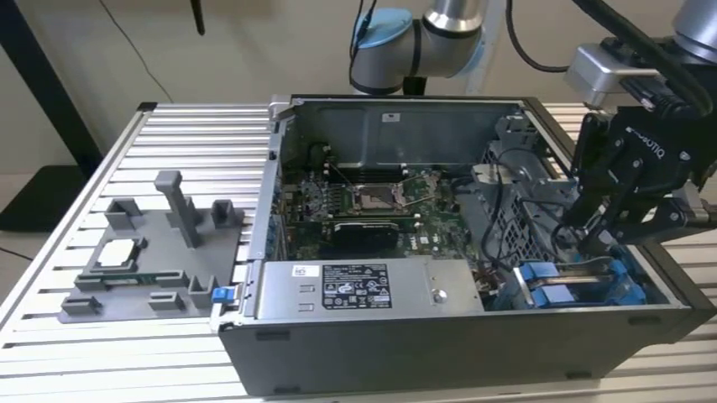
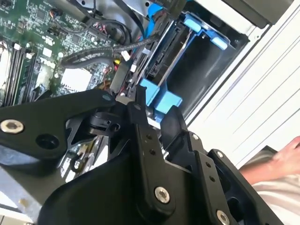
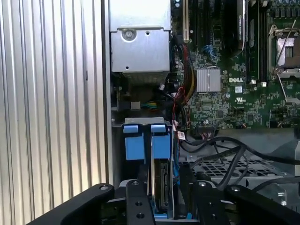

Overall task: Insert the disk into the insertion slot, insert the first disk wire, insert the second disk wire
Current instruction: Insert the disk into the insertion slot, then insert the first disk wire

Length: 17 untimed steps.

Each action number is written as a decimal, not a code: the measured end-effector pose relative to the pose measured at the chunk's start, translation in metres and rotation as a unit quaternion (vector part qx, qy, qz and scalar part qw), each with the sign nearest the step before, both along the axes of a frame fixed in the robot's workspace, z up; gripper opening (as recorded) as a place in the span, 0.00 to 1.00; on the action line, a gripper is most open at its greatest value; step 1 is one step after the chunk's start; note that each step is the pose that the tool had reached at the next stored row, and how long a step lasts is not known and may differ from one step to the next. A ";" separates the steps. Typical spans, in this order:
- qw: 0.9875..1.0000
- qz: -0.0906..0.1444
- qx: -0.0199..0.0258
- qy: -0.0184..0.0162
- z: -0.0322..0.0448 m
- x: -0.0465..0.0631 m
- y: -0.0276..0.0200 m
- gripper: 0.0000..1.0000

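Note:
The disk [image 3: 161,173] stands on edge in its blue carrier frame, sunk into the insertion slot [image 3: 140,123] at the case's front corner on the exterior view's right. My gripper [image 3: 163,190] straddles it from above, its black fingers [image 3: 137,199] open on both sides of the frame. In the second wrist view the gripper [image 2: 157,105] is open over a blue part of the frame, and the disk [image 2: 161,61] runs down into the slot [image 2: 201,79]. In the exterior view the gripper [image 1: 592,231] hangs just over the blue rails of the slot [image 1: 572,290]. Loose black wires [image 3: 225,145] lie beside the bay.
A silver labelled power-supply box [image 1: 358,290] fills the case's front next to the bay. The motherboard [image 1: 370,201] lies behind it. A grey parts tray [image 1: 157,260] sits on the slatted table at the exterior view's left. A person's hand [image 2: 286,159] rests outside the case.

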State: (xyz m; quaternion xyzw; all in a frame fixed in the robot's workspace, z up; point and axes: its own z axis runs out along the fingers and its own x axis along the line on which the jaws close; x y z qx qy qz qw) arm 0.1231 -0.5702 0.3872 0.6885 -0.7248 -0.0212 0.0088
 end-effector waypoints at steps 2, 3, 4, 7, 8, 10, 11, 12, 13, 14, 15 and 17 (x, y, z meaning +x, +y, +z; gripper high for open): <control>1.000 0.000 0.000 0.001 0.0064 0.000 0.0002 1.00; 1.000 0.000 -0.001 0.001 0.0097 0.000 0.0006 1.00; 1.000 0.000 -0.001 0.001 0.0111 0.000 0.0012 1.00; 1.000 0.000 -0.001 0.001 0.0113 0.001 0.0039 1.00; 1.000 0.000 -0.001 0.001 0.0113 0.001 0.0063 1.00; 1.000 0.000 -0.001 0.001 0.0113 0.001 0.0122 1.00; 1.000 0.000 -0.001 0.001 0.0113 0.002 0.0146 1.00; 1.000 0.001 -0.001 0.000 0.0110 0.002 0.0169 1.00; 1.000 0.001 -0.001 -0.001 0.0106 0.002 0.0187 1.00; 1.000 0.003 -0.001 -0.004 0.0098 0.002 0.0200 1.00; 1.000 0.005 -0.001 -0.007 0.0089 0.002 0.0212 1.00; 1.000 0.008 -0.002 -0.012 0.0072 0.002 0.0231 1.00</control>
